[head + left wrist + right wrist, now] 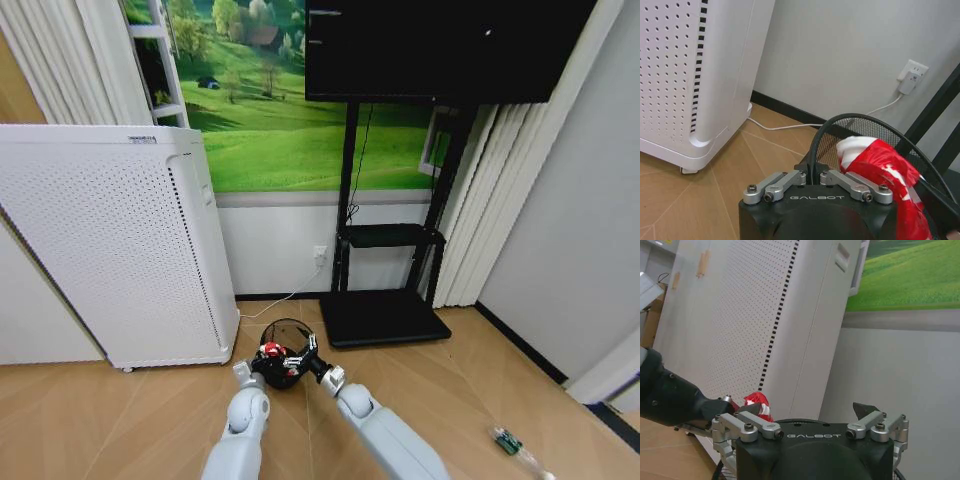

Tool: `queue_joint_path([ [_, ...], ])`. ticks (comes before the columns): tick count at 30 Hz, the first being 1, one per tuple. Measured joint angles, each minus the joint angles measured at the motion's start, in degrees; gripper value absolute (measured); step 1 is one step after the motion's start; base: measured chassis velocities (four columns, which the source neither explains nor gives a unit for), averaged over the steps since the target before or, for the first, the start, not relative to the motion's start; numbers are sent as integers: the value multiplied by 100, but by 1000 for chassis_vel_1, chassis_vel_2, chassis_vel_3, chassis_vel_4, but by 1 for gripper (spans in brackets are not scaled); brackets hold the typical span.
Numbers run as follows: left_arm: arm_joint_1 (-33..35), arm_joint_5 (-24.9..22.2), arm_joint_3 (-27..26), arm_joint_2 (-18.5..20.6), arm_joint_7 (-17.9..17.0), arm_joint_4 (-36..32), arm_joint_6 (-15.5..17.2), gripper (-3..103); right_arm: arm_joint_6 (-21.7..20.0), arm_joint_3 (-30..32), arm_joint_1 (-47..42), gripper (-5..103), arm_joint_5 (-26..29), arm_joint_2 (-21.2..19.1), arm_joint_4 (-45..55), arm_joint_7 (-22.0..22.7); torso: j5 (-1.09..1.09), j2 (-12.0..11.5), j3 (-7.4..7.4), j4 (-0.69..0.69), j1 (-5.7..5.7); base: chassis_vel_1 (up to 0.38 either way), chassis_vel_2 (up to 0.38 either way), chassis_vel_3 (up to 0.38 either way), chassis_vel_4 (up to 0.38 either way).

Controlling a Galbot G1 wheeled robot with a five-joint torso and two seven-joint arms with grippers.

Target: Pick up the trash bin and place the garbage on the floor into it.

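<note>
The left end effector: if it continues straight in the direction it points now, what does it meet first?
Probably the rim of the trash bin, directly ahead of the left end effector, which holds it; a red-and-white wrapper lies in the bin. Depth is hard to judge.

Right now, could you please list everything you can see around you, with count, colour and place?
trash bin: one, black wire mesh, between the two grippers, in front of the TV stand.
wrapper wad: one, red and white, in the trash bin.
plastic bottle: one, clear with green label, lying on the floor far right.
appliance: one, white, perforated, standing left of the bin.
TV stand: one, black, against the wall, carrying a dark screen.
wall socket: one, white, with a plug and white cable.
landscape mural: one, green, on the wall.
left gripper: shut on the bin's rim.
right gripper: at the bin's rim on the right.
</note>
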Motion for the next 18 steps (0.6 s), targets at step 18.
queue_joint_path([
  [18, 253, -43, 92, 3, 11, -222, -28, 6, -345, -734, 1058, 100, 33, -289, -552, 36, 1, 0, 0, 1, 0, 0, 0, 0, 0],
])
